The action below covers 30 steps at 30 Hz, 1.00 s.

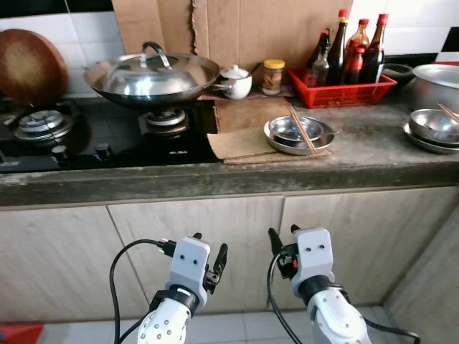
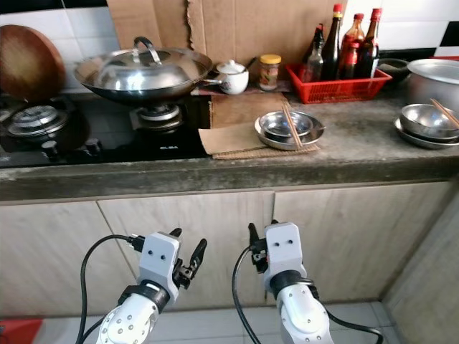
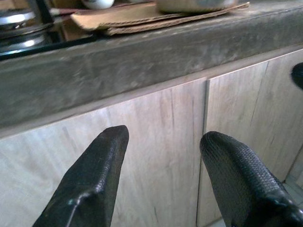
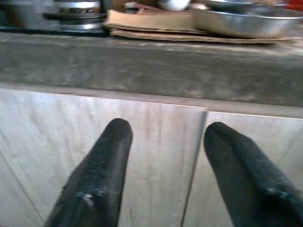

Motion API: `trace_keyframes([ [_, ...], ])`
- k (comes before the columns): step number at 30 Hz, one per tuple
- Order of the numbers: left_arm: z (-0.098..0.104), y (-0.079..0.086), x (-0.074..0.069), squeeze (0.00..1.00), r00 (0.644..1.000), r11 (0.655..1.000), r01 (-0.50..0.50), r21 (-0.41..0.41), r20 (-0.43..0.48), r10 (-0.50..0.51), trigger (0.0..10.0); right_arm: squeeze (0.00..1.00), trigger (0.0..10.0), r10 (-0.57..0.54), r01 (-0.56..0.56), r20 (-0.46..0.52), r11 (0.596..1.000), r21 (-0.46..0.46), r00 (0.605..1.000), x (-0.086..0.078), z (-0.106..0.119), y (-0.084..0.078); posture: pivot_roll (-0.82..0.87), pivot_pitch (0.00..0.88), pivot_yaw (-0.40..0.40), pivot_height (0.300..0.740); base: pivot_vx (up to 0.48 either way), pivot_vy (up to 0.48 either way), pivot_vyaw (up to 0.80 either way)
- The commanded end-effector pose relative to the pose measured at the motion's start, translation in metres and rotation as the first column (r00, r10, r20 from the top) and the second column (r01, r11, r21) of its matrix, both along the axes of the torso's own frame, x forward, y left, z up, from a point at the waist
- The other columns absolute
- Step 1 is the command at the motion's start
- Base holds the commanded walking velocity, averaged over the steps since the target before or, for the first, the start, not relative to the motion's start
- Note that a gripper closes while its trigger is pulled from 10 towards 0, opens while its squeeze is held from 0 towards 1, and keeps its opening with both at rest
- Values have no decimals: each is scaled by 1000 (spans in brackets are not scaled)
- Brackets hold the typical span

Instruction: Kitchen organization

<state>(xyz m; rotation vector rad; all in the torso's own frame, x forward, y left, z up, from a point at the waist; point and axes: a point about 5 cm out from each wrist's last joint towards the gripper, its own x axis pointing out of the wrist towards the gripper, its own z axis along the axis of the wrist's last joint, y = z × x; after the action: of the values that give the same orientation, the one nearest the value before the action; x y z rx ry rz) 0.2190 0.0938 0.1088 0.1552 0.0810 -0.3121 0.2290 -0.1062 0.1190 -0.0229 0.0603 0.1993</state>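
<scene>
Steel bowls with chopsticks on cardboard, mid-counter. Lidded wok on stove, bottles in red basket at back. Left gripper and right gripper both before cabinet doors below counter, fingers spread wide, holding nothing.
</scene>
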Motion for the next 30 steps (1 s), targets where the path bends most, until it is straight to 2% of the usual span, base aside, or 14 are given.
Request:
trace_keyframes([
  [1, 3, -1, 0, 0, 1000, 1000, 0, -2, 8, 0, 10000, 1000, 10000, -1, 1, 0, 1000, 2, 1000, 1, 1, -1, 141, 6, -14, 740, 307, -349, 0],
  [7, 3, -1, 0, 0, 1000, 1000, -7, -4, 8, 7, 10000, 1000, 10000, 4, -4, 0, 1000, -1, 1000, 2, 1, -1, 141, 6, -15, 740, 308, -364, 0],
  [8, 3, -1, 0, 0, 1000, 1000, -8, -4, 6, 8, 10000, 796, 10000, 2, -2, -3, 1000, -7, 1000, 2, 0, -1, 141, 6, -15, 740, 307, -368, 0],
  [9, 3, -1, 0, 0, 1000, 1000, -8, -5, 6, 8, 10000, 796, 10000, 1, -1, -5, 1000, -11, 1000, 3, 0, -1, 143, 8, -16, 740, 307, -368, 0],
  [10, 3, -1, 0, 0, 1000, 1000, -10, -9, 3, 10, 10000, 0, 10000, 0, 0, -4, 1000, -12, 1000, 3, 0, -1, 144, 7, -18, 740, 311, -364, 0],
  [13, 2, 3, 1, 0, 999, 998, -48, -27, -9, 48, 10000, 0, 10000, -14, 15, 3, 1000, -12, 1000, 5, 2, -3, 144, 7, -18, 740, 206, 0, 0],
  [20, 4, 2, 2, 0, 999, 998, -51, -46, -6, 50, 10000, 0, 10000, -42, 42, 36, 999, -8, 998, 15, 8, -7, 145, 10, -20, 740, 0, 0, 0],
  [25, 10, 1, 4, 0, 998, 997, -62, -47, 20, 63, 10000, 0, 10000, -15, 16, 70, 1000, -15, 997, 31, 17, -3, 146, 17, -21, 740, 0, 0, 0],
  [30, 10, 2, 3, 0, 997, 996, -72, -54, 16, 73, 10000, 0, 10000, 1, -1, 89, 1000, -2, 996, 38, 22, 1, 154, 23, -26, 740, 0, 0, 0],
])
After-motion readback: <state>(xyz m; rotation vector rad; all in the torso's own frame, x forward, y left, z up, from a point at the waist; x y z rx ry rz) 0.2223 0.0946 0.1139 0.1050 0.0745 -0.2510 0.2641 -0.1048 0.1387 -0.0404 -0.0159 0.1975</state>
